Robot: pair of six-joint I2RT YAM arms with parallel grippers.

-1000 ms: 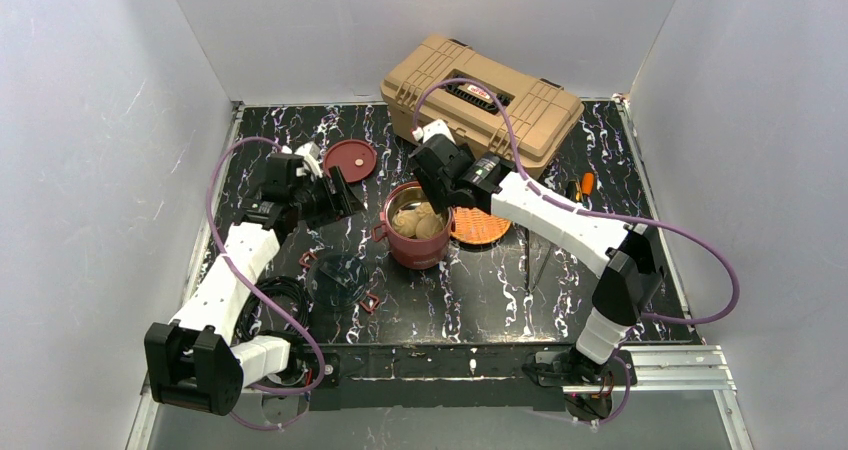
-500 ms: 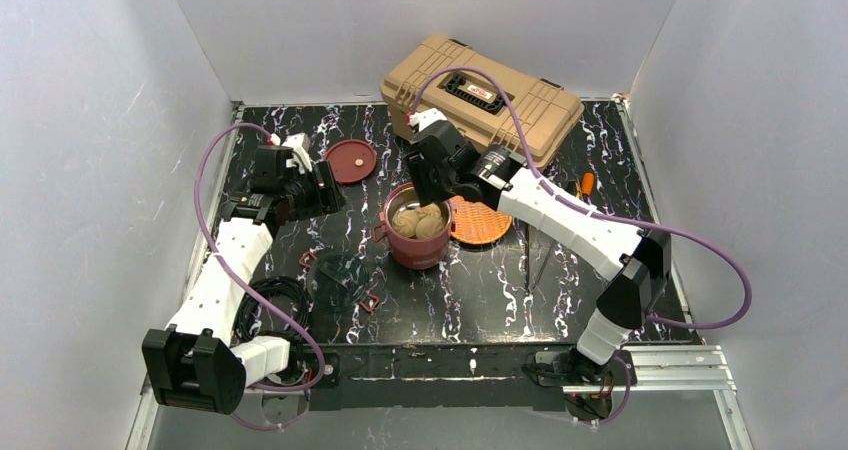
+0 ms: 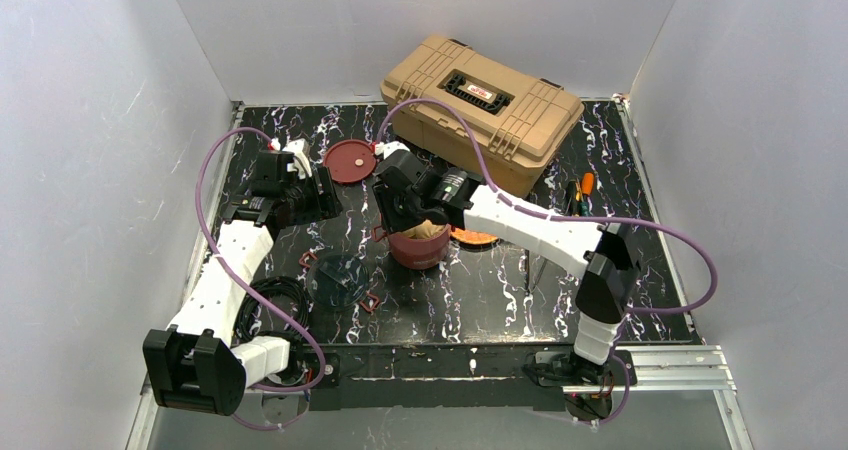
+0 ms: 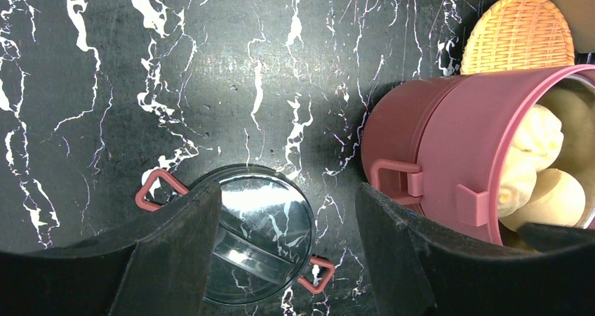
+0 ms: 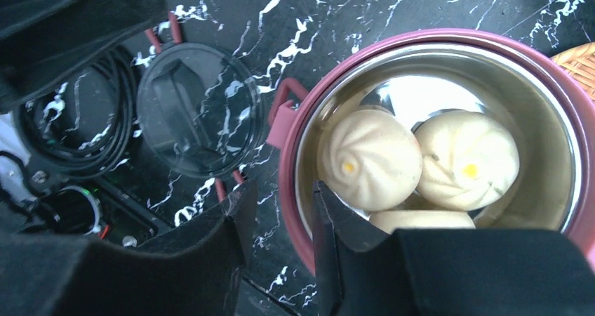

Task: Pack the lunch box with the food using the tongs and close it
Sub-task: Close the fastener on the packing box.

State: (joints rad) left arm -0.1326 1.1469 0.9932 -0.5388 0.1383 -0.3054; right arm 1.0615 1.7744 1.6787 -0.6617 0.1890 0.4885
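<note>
The lunch box (image 3: 421, 249) is a maroon steel-lined bowl standing open mid-table, with three pale buns (image 5: 368, 158) inside. My right gripper (image 3: 404, 217) hangs over its left rim. In the right wrist view the gripper (image 5: 279, 205) is open but narrow. One finger is above the inner side of the rim and the other is above the outside, with a sliver of table between it and the rim (image 5: 290, 163). My left gripper (image 3: 326, 194) is open and empty, left of the bowl (image 4: 449, 140). A flat maroon lid (image 3: 350, 160) lies behind. The tongs (image 3: 531, 267) lie right of the bowl.
A clear round lid with red clips (image 3: 340, 270) lies front left of the bowl, below my left jaws (image 4: 259, 232). An orange woven plate (image 3: 478, 236) sits just right of the bowl. A tan toolbox (image 3: 482, 105) is at the back, with screwdrivers (image 3: 581, 185) at the right.
My right arm swung left across the bowl to its left rim, and its jaws narrowed a good deal. The left gripper drew back a little to the left and stayed open.
</note>
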